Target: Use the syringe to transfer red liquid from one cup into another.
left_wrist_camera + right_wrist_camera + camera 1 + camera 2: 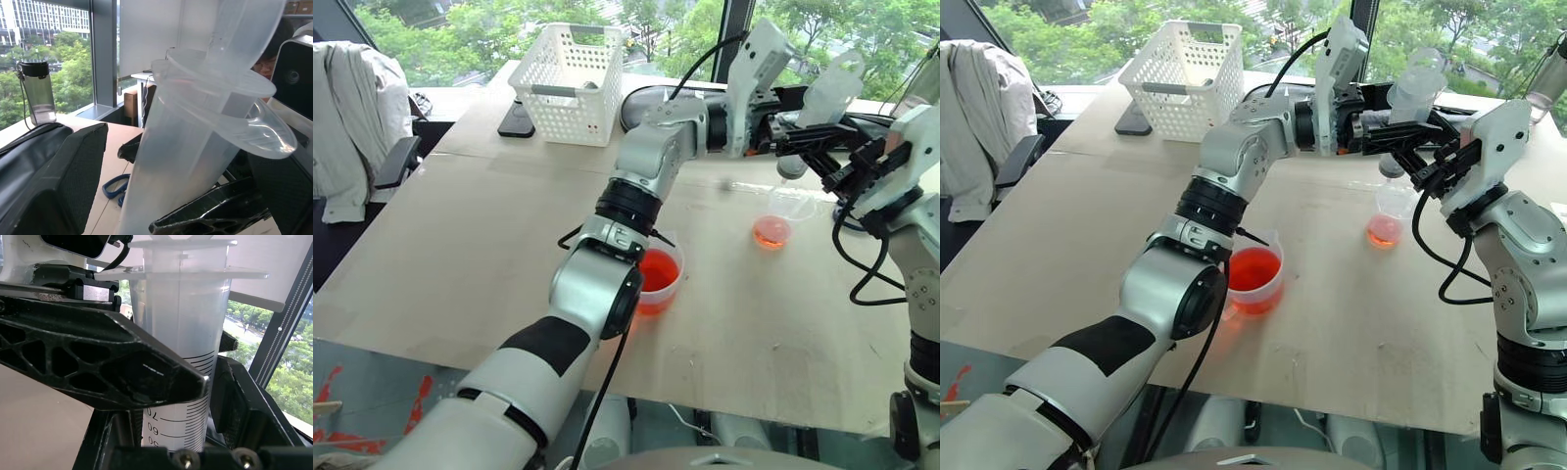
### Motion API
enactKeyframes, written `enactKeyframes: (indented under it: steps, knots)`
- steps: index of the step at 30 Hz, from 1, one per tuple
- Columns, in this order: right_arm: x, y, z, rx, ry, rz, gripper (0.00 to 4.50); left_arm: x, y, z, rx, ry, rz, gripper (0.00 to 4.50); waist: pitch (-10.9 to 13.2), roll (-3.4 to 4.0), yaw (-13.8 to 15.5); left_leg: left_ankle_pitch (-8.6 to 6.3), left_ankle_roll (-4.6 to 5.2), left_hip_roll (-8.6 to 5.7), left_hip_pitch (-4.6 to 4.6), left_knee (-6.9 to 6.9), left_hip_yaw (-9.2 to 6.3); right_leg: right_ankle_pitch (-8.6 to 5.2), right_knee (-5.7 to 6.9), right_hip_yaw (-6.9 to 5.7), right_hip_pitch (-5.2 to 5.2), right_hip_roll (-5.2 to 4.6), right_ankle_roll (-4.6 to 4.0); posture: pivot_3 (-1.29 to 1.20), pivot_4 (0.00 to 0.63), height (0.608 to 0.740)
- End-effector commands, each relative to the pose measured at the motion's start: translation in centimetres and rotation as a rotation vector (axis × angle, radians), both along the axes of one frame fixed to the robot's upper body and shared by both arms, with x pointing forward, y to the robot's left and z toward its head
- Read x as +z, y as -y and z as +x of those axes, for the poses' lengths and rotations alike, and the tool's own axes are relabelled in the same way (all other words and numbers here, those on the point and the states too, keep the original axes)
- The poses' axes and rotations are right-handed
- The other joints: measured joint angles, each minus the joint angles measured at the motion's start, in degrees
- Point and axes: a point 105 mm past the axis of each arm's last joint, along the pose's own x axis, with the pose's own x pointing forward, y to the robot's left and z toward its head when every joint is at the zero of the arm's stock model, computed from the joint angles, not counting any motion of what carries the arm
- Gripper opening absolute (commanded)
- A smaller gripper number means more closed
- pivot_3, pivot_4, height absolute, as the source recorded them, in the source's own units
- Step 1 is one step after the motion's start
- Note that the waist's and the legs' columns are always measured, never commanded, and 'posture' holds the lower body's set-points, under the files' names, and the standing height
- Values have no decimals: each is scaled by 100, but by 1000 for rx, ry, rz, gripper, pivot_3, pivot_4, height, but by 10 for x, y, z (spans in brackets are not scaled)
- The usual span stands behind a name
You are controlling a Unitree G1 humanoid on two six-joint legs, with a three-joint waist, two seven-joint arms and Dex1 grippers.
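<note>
Two claws are seen meeting over the small cup [771, 227] in the left eye view, at about two o'clock from the measuring cup [656, 279], which sits mid-counter [489, 245] with red liquid [656, 270] inside. The syringe [824, 98] is held upright above the small cup, tip pointing down, and a little red is already pooled in that cup.

From the right eye view, the right claw [1427, 166] is seen clenched on the syringe barrel, while the left claw [1400, 132] is spread around the upper part.

Through the left wrist view, the flange and plunger top are seen between released fingers, nothing pinched.

Through the right wrist view, the graduated barrel is gripped by the black fingers.

Judged step: emptying the syringe into the small cup, or resetting the plunger. Next, the plunger must be re-grasped or the syringe carried back to the measuring cup at eight o'clock for another draw.
</note>
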Motion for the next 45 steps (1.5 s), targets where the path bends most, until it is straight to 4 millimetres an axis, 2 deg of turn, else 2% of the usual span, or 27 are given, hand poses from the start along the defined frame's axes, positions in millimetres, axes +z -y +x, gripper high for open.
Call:
enactKeyframes:
  steps: [1, 3, 8, 9, 12, 14, 17, 18, 22, 24, 27, 30, 32, 34, 36, 41, 45]
  knots:
    - [17, -2, -11, 7, 78, -9, 1444, 11, 5, -6, -7, 55, -13, 4500, 0, 0, 0, 0, 0, 0, 0, 0, 0, 0, 0, 0, 0, 0, 0, 0, 150, 724]
    - [18, -2, -11, 10, 82, -8, 1443, 9, 5, -5, -4, 52, -10, 4003, 0, 0, 0, 0, 0, 0, 0, 0, 0, 0, -1, 0, 0, 0, 0, 0, 150, 724]
    - [21, -3, -12, 12, 90, -6, 1443, 10, 2, -4, 3, 55, -22, 1900, 0, 0, -1, 0, 0, 0, 0, 0, 1, 0, -1, 0, 0, 0, 0, 0, 150, 724]
    - [22, -4, -13, 13, 94, -5, 1443, 12, 1, -3, 7, 57, -28, 1763, 0, 0, -1, 0, 0, 0, 0, 0, 0, 0, -1, 0, 0, 0, 0, 0, 150, 724]
    - [24, -9, -12, -39, 125, -68, 1443, 20, -8, 0, 23, 59, -73, 1712, 0, 0, -1, 0, 0, 0, 0, 0, 0, 0, -1, 0, 0, 0, 0, 0, 150, 724]
    - [20, -13, -10, 28, 34, -89, 1443, 32, -22, 6, 47, 38, -141, 1708, 1, 2, -15, 0, 0, 0, -1, 0, 0, 0, -1, 0, 0, 0, 0, 0, 150, 724]
    - [32, -5, -13, 42, 71, -98, 1443, 45, -45, 18, 111, -6, -228, 1708, 1, 2, -11, 0, 0, 0, 0, 0, 0, 0, -1, 1, 0, 0, 0, 0, 150, 724]
    - [32, -7, -15, 56, 71, -134, 2482, 49, -55, 24, 145, -26, -260, 1708, 1, 2, -10, 0, 0, 0, 0, 0, 0, 0, -1, 0, 0, 0, 0, 0, 150, 724]
    - [20, -11, -25, 132, 20, -268, 4413, 57, -105, 46, 314, -89, -323, 1708, 3, 5, -107, 0, 0, 0, 11, -10, -5, 0, 1, 12, -1, 4, 0, 0, 150, 724]
    - [18, -7, -31, 156, 3, -296, 4468, 60, -127, 49, 369, -118, -342, 1708, 3, 5, -97, 0, 0, 0, 12, -16, -14, 0, 0, 7, 0, 7, 0, 0, 150, 724]
    - [17, -2, -46, 225, -9, -318, 4468, 61, -175, 51, 483, -264, -364, 1708, 4, 4, -17, 0, -1, 0, 5, -16, -16, 0, -5, 0, 1, 6, 1, 0, 150, 724]
    - [13, -2, -67, 330, -52, -306, 4468, 46, -218, 40, 566, -471, -243, 1708, 7, -2, -24, 0, -1, 1, 0, -13, -17, 0, -8, 0, 0, 5, 1, 0, 150, 724]
    - [9, -4, -79, 384, -75, -309, 4468, 36, -244, 28, 611, -591, -162, 1708, 7, -2, -51, 0, -1, 2, 3, -13, -20, -1, -4, -2, 0, 5, 2, 0, 150, 724]
    - [1, -4, -87, 423, -125, -316, 4468, 18, -269, 10, 648, -733, -37, 1708, 7, -3, -50, 0, -2, 2, 10, -14, -23, -1, 1, -5, 2, 5, 2, 0, 150, 724]
    - [-6, -4, -90, 439, -161, -317, 4468, 1, -283, -3, 675, -814, 58, 1708, 7, -3, -45, 0, -2, 2, 21, -16, -26, -2, 5, -10, 11, 5, 2, 0, 150, 724]
    - [-18, -3, -99, 470, -234, -310, 4468, -57, -298, -20, 717, -941, 293, 1708, 3, -6, 32, 1, -5, 1, 38, -6, -29, -1, 7, -19, 33, -3, -2, 0, 150, 724]
    - [-34, -1, -117, 494, -314, -341, 4468, -99, -296, -12, 721, -987, 417, 1708, -6, -29, 136, 1, -4, 0, 28, 21, -29, -12, 6, -17, 38, -6, -26, 0, 150, 724]
